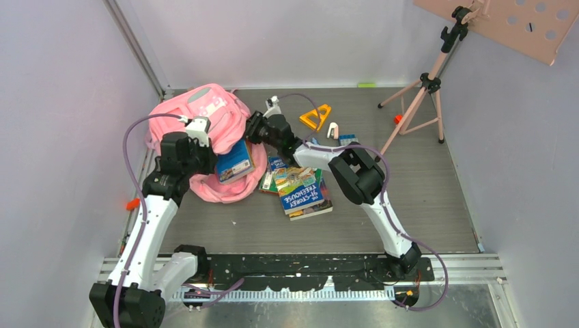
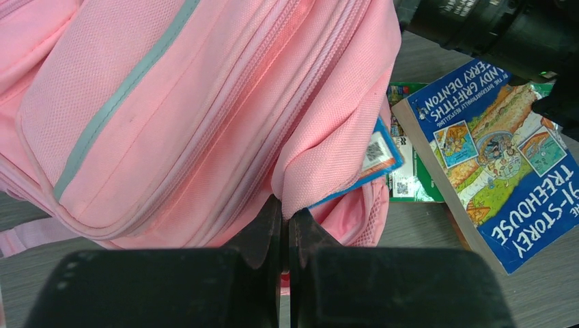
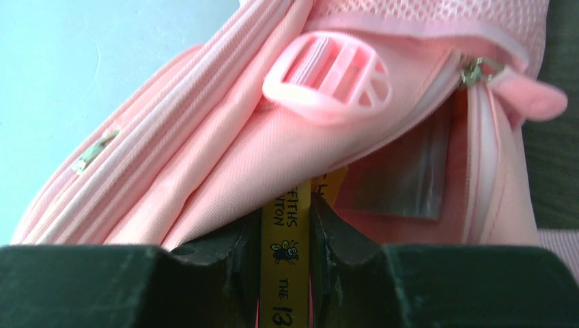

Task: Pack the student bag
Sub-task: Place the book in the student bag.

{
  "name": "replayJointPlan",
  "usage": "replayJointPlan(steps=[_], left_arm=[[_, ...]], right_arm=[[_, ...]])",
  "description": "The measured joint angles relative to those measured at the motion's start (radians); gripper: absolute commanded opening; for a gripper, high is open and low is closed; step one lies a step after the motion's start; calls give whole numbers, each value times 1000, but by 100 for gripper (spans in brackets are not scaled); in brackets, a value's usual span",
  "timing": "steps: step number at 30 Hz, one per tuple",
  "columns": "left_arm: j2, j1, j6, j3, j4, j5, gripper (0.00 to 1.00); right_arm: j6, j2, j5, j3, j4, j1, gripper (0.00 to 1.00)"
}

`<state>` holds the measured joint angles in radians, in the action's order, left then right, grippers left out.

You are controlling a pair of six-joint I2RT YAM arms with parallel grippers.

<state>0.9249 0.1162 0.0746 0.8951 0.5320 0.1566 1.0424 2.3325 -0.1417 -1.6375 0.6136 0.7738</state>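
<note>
- While the left pincer (image 2: pixel 283 213) is pressed together on a fold of cloth at the mouth of the bag (image 1: pixel 198 109), the right pincer (image 3: pixel 287 208) pinches a yellow-spined book (image 3: pixel 285 260) by its spine, with the leading edge at the opening. The step in hand looks like sliding this book inside.
- The bag lies slumped on the left of the surface (image 1: pixel 423 198), its mouth turned toward the loose books (image 1: pixel 304 195) just beside it.
- As I judge it, the next move is to push the book deeper through the gap with the cloth held up, so no corner snags on the zip (image 3: pixel 474 70), and then let go.
- Counts:
  - one bag
  - one book at the mouth
  - at least three loose books, overlapping, so the exact number is unclear
  - one orange set square (image 1: pixel 315 117)
</note>
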Motion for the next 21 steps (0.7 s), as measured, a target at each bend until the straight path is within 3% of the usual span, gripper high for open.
replayJointPlan(steps=[6, 8, 10, 14, 18, 21], left_arm=[[-2, 0, 0, 0, -18, 11, 0], [-2, 0, 0, 0, -17, 13, 0], [-2, 0, 0, 0, -16, 14, 0], [-3, 0, 0, 0, -13, 15, 0], [-8, 0, 0, 0, -11, 15, 0], [-9, 0, 0, 0, -10, 15, 0]], right_arm=[[-66, 124, 91, -199, -79, 6, 1], [-89, 145, 119, -227, -111, 8, 10], [-116, 156, 143, -245, -150, 8, 30], [-158, 158, 174, -253, -209, 8, 53], [-189, 152, 177, -241, -250, 8, 68], [-203, 128, 166, -206, -265, 8, 73]])
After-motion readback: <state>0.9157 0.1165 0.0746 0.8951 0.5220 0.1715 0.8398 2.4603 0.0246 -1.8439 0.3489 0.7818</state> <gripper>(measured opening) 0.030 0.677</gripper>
